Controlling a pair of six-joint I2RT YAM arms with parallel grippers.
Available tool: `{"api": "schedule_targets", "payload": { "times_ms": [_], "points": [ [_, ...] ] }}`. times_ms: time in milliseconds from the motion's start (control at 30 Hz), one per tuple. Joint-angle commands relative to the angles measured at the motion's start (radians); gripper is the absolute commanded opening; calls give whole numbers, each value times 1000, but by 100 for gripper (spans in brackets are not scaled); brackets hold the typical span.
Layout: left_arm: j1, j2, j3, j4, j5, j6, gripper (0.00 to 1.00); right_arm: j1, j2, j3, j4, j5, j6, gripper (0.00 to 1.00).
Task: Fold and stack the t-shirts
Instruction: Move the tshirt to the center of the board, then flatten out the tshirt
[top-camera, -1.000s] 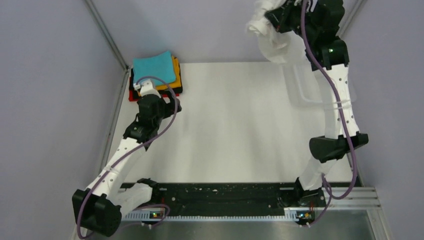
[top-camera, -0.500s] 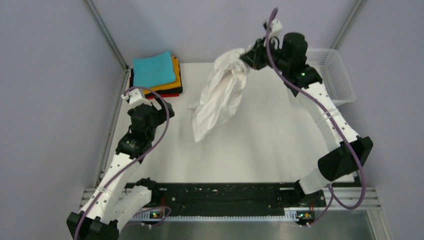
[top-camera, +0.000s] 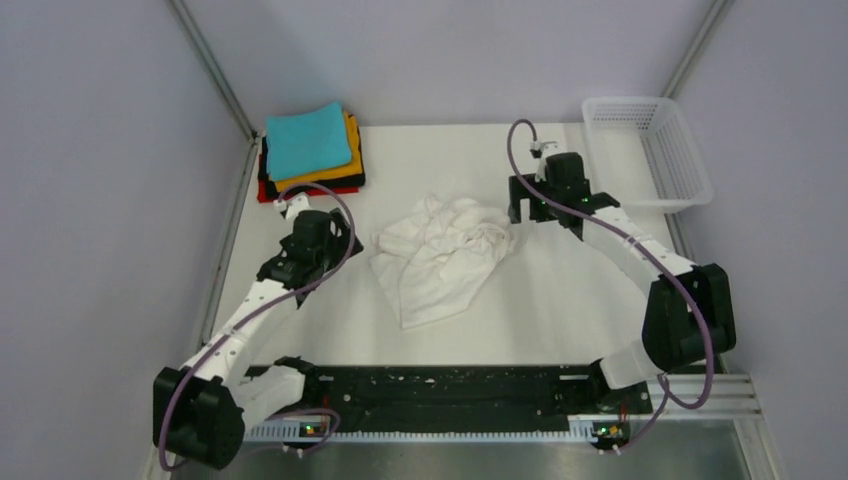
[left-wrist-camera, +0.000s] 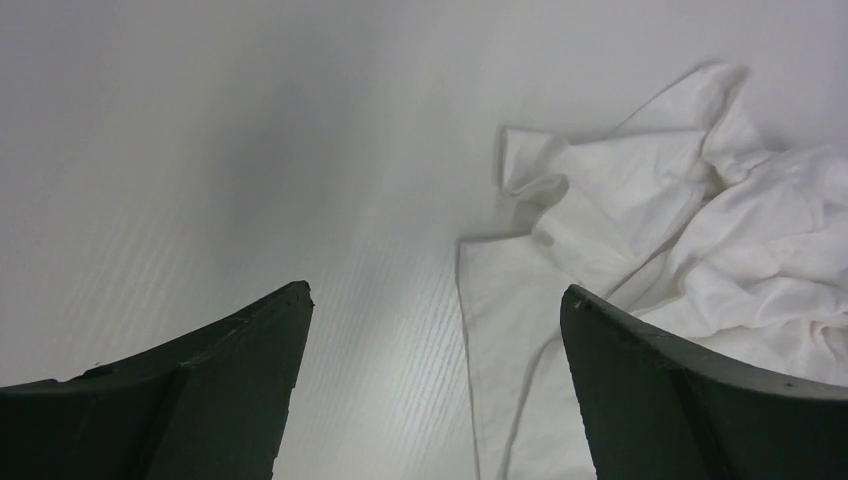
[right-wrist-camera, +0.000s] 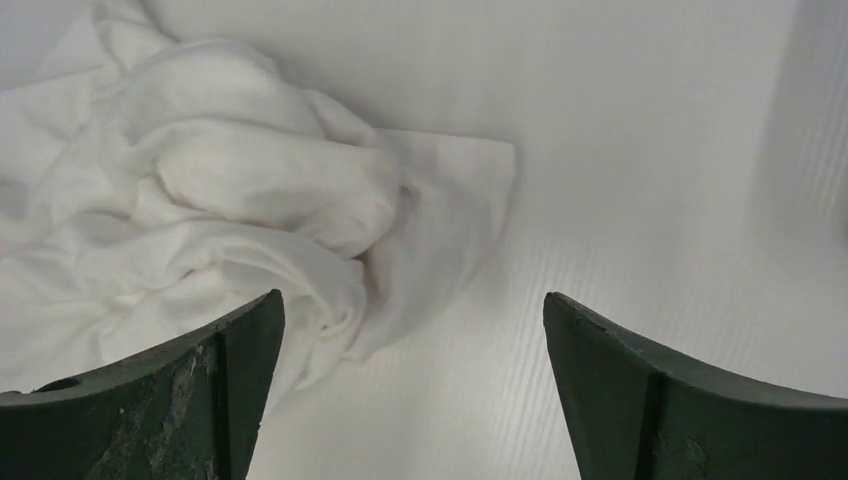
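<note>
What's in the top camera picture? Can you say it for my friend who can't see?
A crumpled white shirt lies in the middle of the table, between the left claw and the right claw. A folded stack, teal on top, sits in the far left corner, and a white basket at the far right.

White t-shirt (top-camera: 440, 258) lies crumpled mid-frame.
Folded stack (top-camera: 308, 142) sits upper left, teal on top; mesh basket (top-camera: 630, 102) upper right.

no readable text, labels or numbers
</note>
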Motion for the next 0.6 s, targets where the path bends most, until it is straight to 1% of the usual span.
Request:
{"api": "schedule_targets", "payload": {
  "times_ms": [0, 100, 200, 233, 267, 333, 400, 467, 567],
  "points": [
    [24, 87, 5, 74, 115, -35, 99, 157, -50, 17, 113, -64, -162, 99],
    [38, 131, -1, 161, 222, -35, 99, 247, 43, 89, 93, -87, -199, 99],
    [39, 197, 24, 233, 287, -20, 99, 305, 138, 166, 58, -95, -228, 98],
    [39, 227, 43, 240, 287, -17, 99, 320, 161, 185, 56, -79, -236, 97],
    [39, 260, 63, 240, 321, -10, 99, 325, 190, 205, 52, -57, -235, 97],
    [40, 336, 124, 213, 346, 8, 98, 326, 222, 258, 10, 19, -194, 97],
    [39, 424, 179, 186, 373, 16, 94, 327, 220, 256, -14, 78, -158, 97],
    [39, 486, 206, 201, 417, 18, 91, 326, 187, 219, -17, 106, -104, 98],
    [38, 556, 240, 227, 486, 27, 83, 327, 109, 137, -17, 75, -60, 98]
  ]
}}
